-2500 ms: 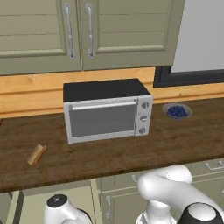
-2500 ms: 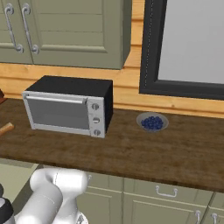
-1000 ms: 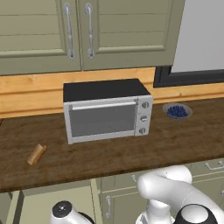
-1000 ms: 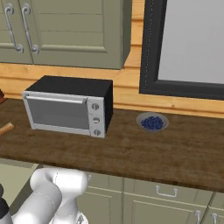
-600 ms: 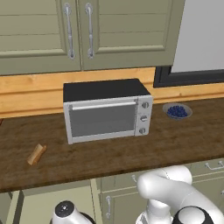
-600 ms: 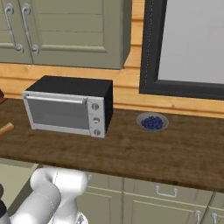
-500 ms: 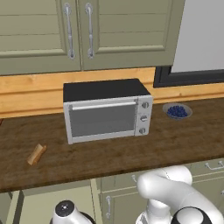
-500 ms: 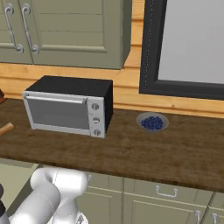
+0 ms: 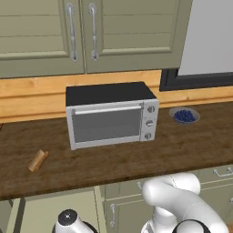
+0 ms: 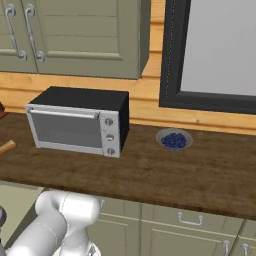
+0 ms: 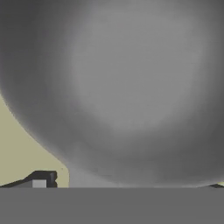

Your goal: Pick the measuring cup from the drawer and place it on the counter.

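We see the counter (image 9: 136, 159), toaster oven (image 9: 110, 114) and blueberry bowl (image 9: 184, 115) unchanged from before. The measuring cup (image 11: 127, 87) sits right against the gripper (image 11: 127, 186); we cannot tell how far the fingers (image 11: 41, 179) are parted.

We look at sage-green upper cabinets (image 9: 91, 36) with long silver handles, above a light wooden back strip (image 9: 32, 98). A dark-framed window (image 10: 220, 55) with a pale grey pane sits to the right. Below the tabletop edge we see green lower cabinet fronts (image 10: 190, 230) with small silver handles. A silver toaster oven (image 9: 111, 116) with a black top stands against the wall, a small bowl of blueberries (image 10: 174, 139) near it.
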Robot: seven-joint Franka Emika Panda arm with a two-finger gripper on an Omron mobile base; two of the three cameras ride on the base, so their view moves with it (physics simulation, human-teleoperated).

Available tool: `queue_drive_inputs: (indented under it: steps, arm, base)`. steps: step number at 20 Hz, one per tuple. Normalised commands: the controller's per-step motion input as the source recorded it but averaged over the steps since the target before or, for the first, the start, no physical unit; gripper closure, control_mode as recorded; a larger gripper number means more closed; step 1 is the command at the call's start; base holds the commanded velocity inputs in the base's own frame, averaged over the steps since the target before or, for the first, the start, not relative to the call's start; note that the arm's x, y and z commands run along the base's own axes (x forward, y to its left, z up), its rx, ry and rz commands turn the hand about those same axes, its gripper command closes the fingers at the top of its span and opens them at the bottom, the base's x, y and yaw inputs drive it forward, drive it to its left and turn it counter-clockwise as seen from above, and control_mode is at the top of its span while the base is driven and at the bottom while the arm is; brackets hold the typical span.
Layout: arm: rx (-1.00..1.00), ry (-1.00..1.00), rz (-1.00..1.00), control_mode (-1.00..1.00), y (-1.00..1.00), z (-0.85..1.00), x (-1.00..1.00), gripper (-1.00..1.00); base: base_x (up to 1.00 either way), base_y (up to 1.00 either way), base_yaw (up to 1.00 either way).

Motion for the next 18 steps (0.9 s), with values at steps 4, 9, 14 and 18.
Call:
queue_drive_inputs:
  steps: [4,9,14,18]
  arm:
    - [0.0,0.0,0.0,-1.0,0.0,0.0,0.0,1.0]
    - [0.0,-0.07,0.0,-1.0,0.0,0.23,0.0,1.0]
    - [0.0,-0.16,-0.09,-1.0,0.0,0.98,-0.32,1.0]
    - [0.0,-0.09,-0.16,-1.0,0.0,1.0,-0.23,1.0]
  base:
    - [0.0,0.0,0.0]
    - [0.0,0.0,0.0]
    - [0.0,0.0,0.0]
    - [0.0,0.0,0.0]
